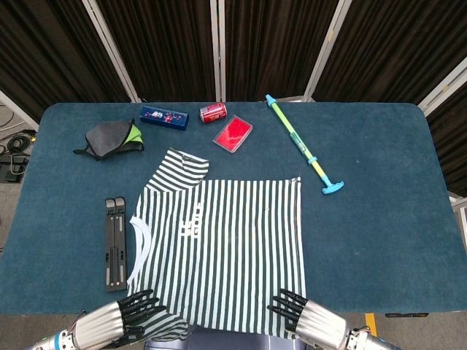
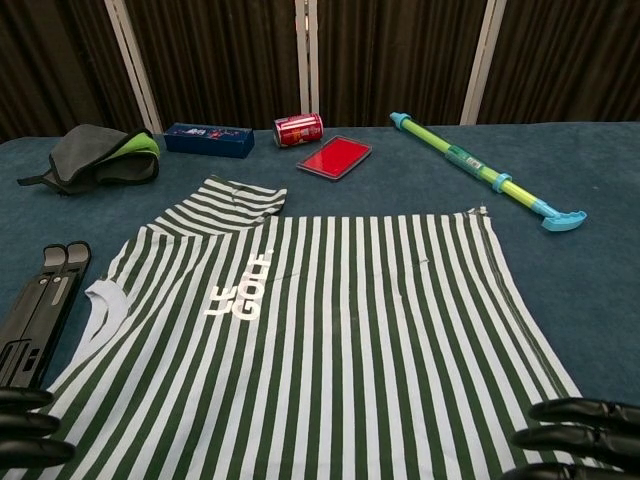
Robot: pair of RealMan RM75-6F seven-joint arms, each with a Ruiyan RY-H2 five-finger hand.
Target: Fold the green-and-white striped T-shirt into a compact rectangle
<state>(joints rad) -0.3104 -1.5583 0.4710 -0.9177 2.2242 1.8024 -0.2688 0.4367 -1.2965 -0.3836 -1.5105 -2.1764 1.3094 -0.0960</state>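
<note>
The green-and-white striped T-shirt (image 1: 219, 240) (image 2: 330, 330) lies flat, front up, on the blue table (image 1: 379, 233), neck toward the left, its near edge hanging over the table's front edge. My left hand (image 1: 109, 327) (image 2: 25, 435) is at the front edge with its fingers stretched onto the near left sleeve. My right hand (image 1: 306, 319) (image 2: 580, 440) lies with straight fingers on the near right hem corner. Both thumbs are hidden, so I cannot tell whether the hands pinch the cloth or only rest on it.
A black folded stand (image 1: 114, 244) lies left of the shirt. Along the back are a grey-and-green pouch (image 1: 111, 138), a blue box (image 1: 164, 117), a red can (image 1: 213, 111), a red case (image 1: 233, 134) and a green-and-blue pump toy (image 1: 304, 146).
</note>
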